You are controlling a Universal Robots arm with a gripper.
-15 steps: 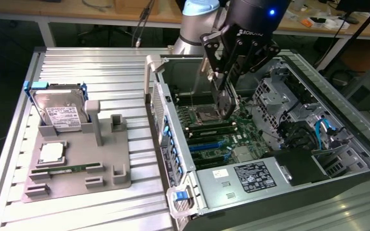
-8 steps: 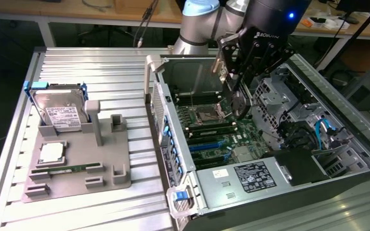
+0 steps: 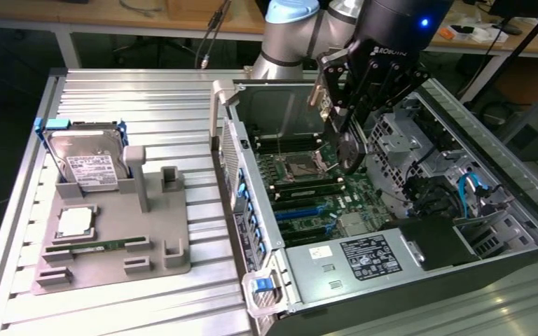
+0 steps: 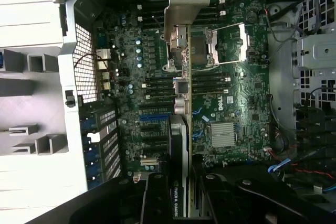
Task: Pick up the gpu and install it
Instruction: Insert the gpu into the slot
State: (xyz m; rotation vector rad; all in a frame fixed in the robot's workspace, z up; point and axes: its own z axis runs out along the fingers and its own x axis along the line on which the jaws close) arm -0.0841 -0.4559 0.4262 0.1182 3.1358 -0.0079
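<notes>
- The gripper (image 3: 358, 98) is seen above the open computer case (image 3: 493, 140), towards the far end of the motherboard (image 3: 311, 203).
- The gpu (image 3: 346, 143) is held in the gripper, whose fingers are clamped on the card's two flat faces. The card hangs edge-down inside the case opening, above the CPU socket (image 3: 305, 166) and the memory slots.
- In the wrist view the gpu (image 4: 181, 119) is seen edge-on, running out from between the gripper (image 4: 181, 192) fingers. Its silvery metal bracket (image 4: 184, 9) is at the end away from the gripper, and an NVIDIA label can be read near the fingers.
- The pick-up is judged done: the card is carried clear of the grey fixture tray (image 3: 110, 259) at the exterior view's left.
- On that tray a hard drive (image 3: 87, 161) in a blue frame is stood upright at the far end. A CPU (image 3: 75, 222) and a green memory stick (image 3: 96, 246) are laid nearer.
- The installation is judged not yet done: the card is not seated in any slot. The blue expansion slots (image 3: 297, 210) lie nearer than the card, between the socket and the power supply (image 3: 358, 255).
- The card's lower edge is clear of the board.
</notes>
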